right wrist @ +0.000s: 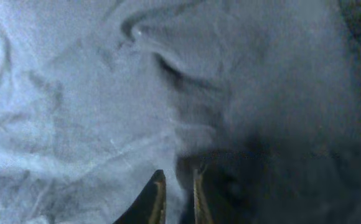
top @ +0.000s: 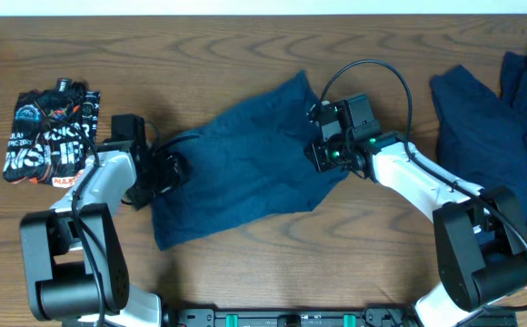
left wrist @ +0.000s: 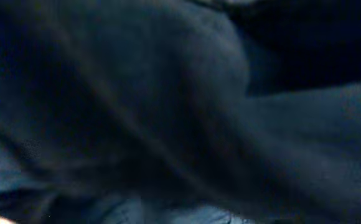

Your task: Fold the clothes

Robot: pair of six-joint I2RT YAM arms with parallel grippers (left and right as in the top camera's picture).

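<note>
A dark navy garment (top: pixel 245 159) lies spread and wrinkled across the middle of the table. My left gripper (top: pixel 168 171) is at its left edge. Navy cloth (left wrist: pixel 168 112) fills the left wrist view and hides the fingers. My right gripper (top: pixel 323 150) is at the garment's right edge. In the right wrist view its fingers (right wrist: pixel 178 180) are nearly together with no cloth pinched between them yet. More navy clothes (top: pixel 500 109) lie in a loose heap at the far right.
A folded black printed shirt (top: pixel 50 132) lies at the far left. The wooden table (top: pixel 336 245) shows bare in front of the garment. The right arm's cable (top: pixel 382 73) loops above the gripper.
</note>
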